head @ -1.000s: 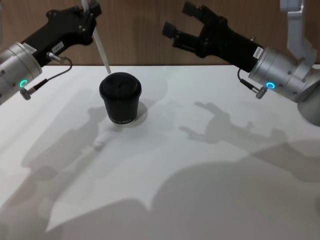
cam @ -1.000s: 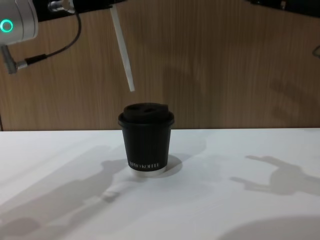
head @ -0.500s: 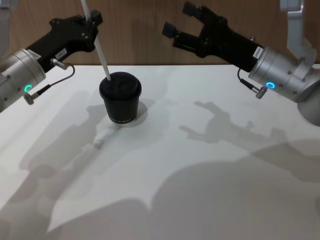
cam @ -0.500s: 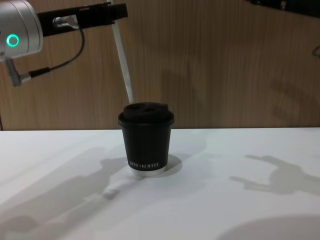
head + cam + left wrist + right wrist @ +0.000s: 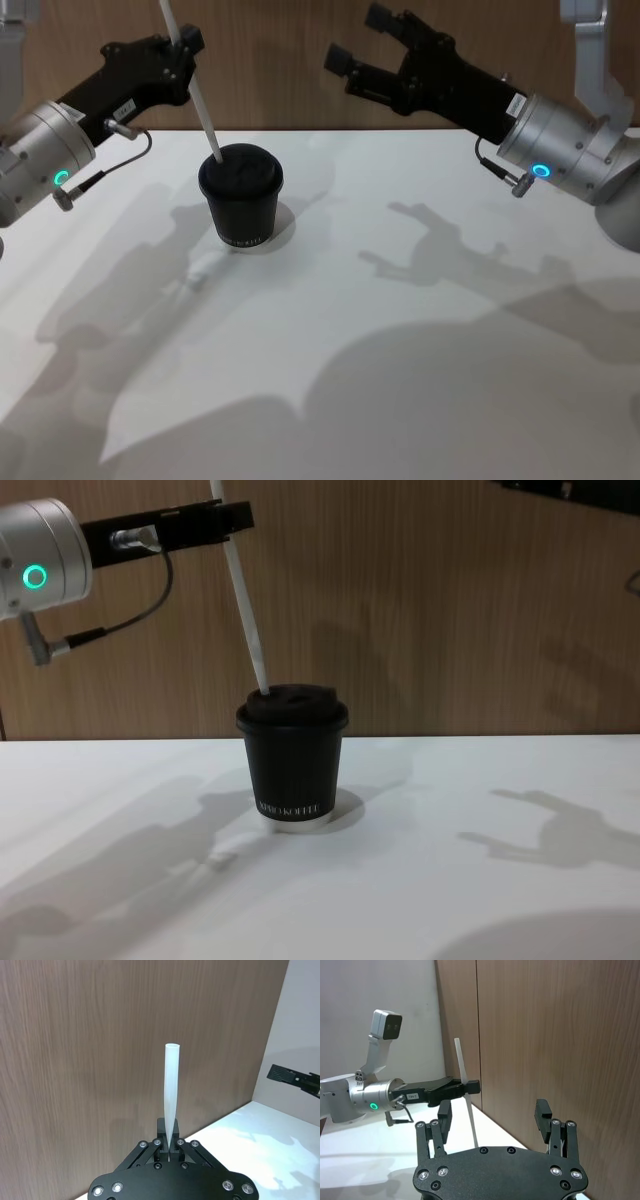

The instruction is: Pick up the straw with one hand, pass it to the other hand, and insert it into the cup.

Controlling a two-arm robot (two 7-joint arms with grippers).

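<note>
Head view: the cup stands upright on the white tabletop, toward the far edge and left of centre. The left gripper hangs above and beyond the cup, near the tabletop's far-left corner, its fingers clamped on the straw. The straw runs down from the gripper at a slight tilt, its lower end meeting the lid at the cup's left side. The right gripper is raised over the far edge, right of centre, fingers spread apart and holding nothing, well apart from cup and straw.

Left wrist view: the left gripper has its fingertips together on the straw; a long free length of the straw extends past the fingers toward the wood panel wall.

Right wrist view: the right gripper shows both fingers wide apart with nothing between them. Farther off, the left gripper pinches the straw, which stands near upright and passes above and below the fingers.

Chest view: the left gripper is high on the left, above the cup. The straw slants down from it, its tip touching the lid top near the left rim. Whether the tip has entered the lid opening cannot be told.
</note>
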